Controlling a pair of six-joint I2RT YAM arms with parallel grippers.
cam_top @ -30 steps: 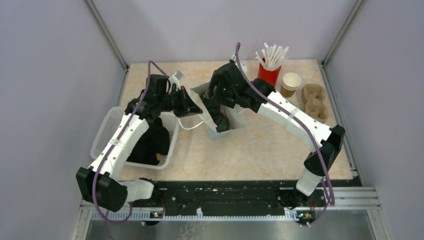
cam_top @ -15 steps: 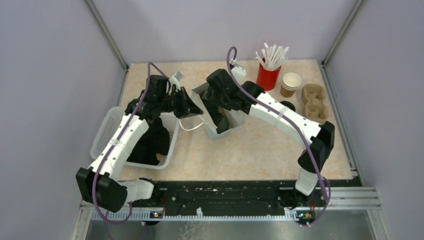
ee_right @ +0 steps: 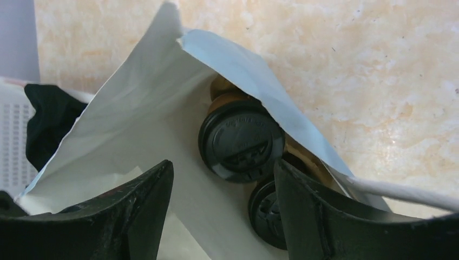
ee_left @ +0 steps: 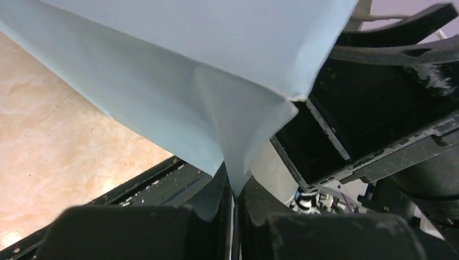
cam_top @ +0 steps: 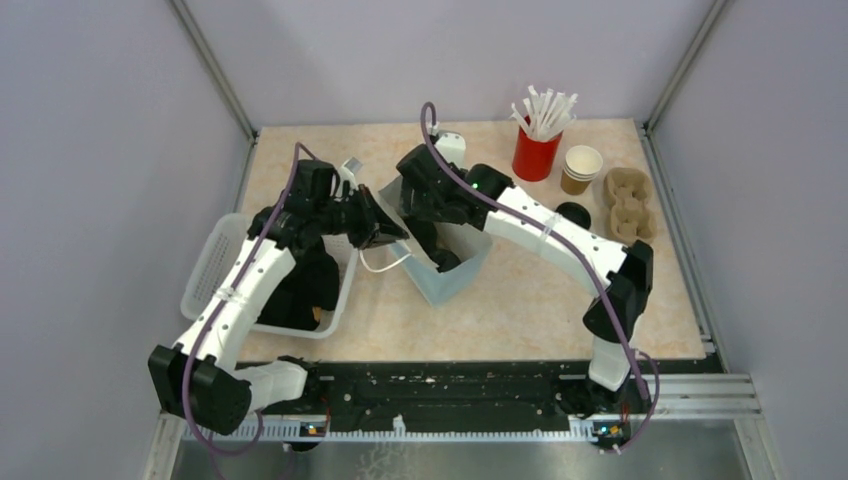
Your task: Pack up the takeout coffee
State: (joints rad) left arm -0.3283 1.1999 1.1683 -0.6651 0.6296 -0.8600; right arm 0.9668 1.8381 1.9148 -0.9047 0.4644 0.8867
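Though bagged, cups (ee_right: 241,142) beneath end effector (ee_right: 222,169)

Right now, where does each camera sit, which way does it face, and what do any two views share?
Top external: above and behind the robot, looking down on the table; both arms show whole, blue bag between them.
Left wrist: on the left arm, looking along its left fingers, shut on the bag's edge.
Right wrist: on the right arm, looking down between its open right fingers into the bag at two lidded cups.
Shared: all three show the bag.
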